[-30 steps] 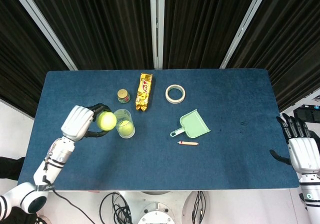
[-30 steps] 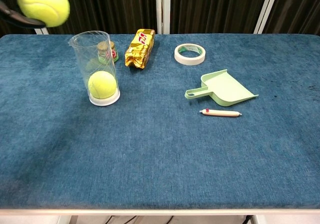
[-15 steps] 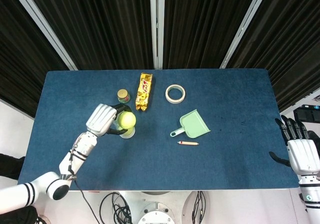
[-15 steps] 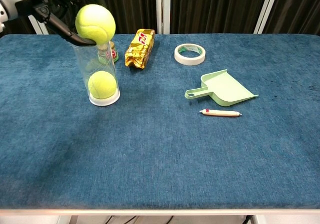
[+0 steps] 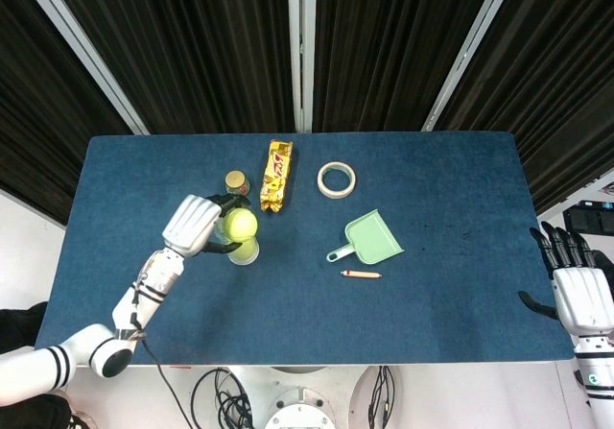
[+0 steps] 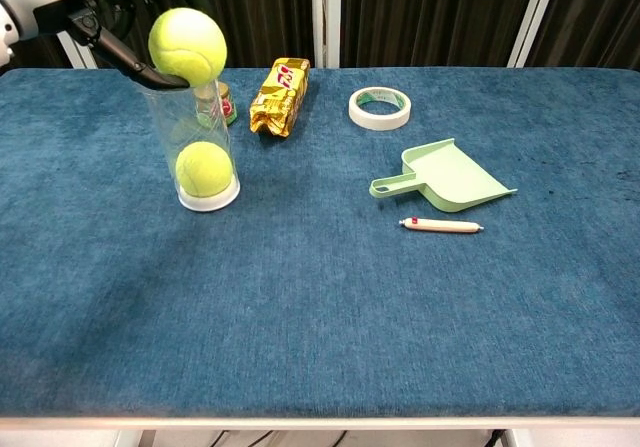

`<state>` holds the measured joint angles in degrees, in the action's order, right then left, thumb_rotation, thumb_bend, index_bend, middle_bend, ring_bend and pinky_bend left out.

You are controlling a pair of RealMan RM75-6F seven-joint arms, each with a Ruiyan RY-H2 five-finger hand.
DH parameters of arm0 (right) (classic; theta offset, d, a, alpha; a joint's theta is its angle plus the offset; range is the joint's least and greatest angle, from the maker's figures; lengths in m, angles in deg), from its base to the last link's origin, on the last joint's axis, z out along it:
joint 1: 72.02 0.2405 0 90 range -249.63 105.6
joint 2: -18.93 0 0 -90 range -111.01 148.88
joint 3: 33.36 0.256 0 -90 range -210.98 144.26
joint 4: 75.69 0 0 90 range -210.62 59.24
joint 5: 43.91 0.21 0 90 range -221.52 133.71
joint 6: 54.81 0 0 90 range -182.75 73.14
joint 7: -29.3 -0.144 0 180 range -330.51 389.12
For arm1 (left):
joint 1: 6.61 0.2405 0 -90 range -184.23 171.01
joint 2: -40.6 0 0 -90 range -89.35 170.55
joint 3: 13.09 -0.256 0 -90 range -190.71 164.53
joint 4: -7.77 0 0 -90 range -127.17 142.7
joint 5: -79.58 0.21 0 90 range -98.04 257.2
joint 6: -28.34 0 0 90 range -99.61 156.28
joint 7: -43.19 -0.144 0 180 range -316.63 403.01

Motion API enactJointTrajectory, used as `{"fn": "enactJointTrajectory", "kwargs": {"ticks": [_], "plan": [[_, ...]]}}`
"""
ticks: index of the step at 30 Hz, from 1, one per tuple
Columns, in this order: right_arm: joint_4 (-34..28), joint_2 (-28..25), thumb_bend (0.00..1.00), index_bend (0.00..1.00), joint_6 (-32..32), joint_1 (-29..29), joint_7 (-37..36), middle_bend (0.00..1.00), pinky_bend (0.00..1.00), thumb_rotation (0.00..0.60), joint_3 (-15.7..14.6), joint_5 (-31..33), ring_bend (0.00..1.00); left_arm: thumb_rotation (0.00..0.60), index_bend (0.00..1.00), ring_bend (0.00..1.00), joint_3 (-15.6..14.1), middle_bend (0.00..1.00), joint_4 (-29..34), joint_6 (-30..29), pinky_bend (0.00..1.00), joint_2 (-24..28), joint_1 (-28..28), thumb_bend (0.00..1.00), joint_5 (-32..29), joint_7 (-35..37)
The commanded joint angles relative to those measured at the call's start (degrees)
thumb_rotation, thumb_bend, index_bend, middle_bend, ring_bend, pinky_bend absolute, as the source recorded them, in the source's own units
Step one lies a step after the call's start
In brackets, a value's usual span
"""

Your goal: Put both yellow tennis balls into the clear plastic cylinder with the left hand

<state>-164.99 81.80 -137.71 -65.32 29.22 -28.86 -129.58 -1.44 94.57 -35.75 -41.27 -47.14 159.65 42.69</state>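
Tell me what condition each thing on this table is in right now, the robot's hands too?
Clear plastic cylinder: upright, open-topped, one ball inside.
Lower tennis ball: resting at the cylinder's bottom.
Upper tennis ball: held at the cylinder's mouth.
Left hand: gripping the upper ball.
Right hand: empty, fingers apart.
Small jar: upright, lid on.
Green dustpan: lying flat, empty.

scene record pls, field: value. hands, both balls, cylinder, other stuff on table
left hand: holds second tennis ball at the mouth of the clear cylinder, not released
right hand: off the table's right edge, holding nothing, fingers apart
first tennis ball: at the bottom of the cylinder
cylinder: upright on blue table
behind cylinder: small jar, gold snack packet
mid table: tape roll, green dustpan, pen just in front of dustpan
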Motion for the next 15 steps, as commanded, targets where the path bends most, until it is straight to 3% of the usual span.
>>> {"fn": "enactJointTrajectory", "kwargs": {"ticks": [1, 5, 9, 15], "plan": [[0.0, 0.0, 0.09, 0.00, 0.1, 0.0, -0.1, 0.00, 0.00, 0.600, 0.0, 0.0, 0.00, 0.600, 0.38, 0.47, 0.1, 0.48, 0.1, -0.1, 0.73, 0.2, 0.1, 0.21, -0.3, -0.1], [0.0, 0.0, 0.09, 0.00, 0.2, 0.1, 0.0, 0.00, 0.00, 0.600, 0.0, 0.2, 0.00, 0.600, 0.40, 0.47, 0.5, 0.49, -0.2, -1.0, 0.73, 0.2, 0.3, 0.21, -0.6, -0.7], [0.0, 0.0, 0.09, 0.00, 0.3, 0.1, 0.0, 0.00, 0.00, 0.600, 0.0, 0.4, 0.00, 0.600, 0.37, 0.44, 0.6, 0.41, -0.6, -0.8, 0.70, 0.3, 0.6, 0.21, -1.6, -1.1], [-0.1, -0.1, 0.09, 0.00, 0.5, 0.1, 0.0, 0.00, 0.00, 0.600, 0.1, 0.5, 0.00, 0.600, 0.11, 0.17, -0.6, 0.19, 0.4, 1.2, 0.43, 2.1, 0.5, 0.19, -1.1, 0.1]]}}
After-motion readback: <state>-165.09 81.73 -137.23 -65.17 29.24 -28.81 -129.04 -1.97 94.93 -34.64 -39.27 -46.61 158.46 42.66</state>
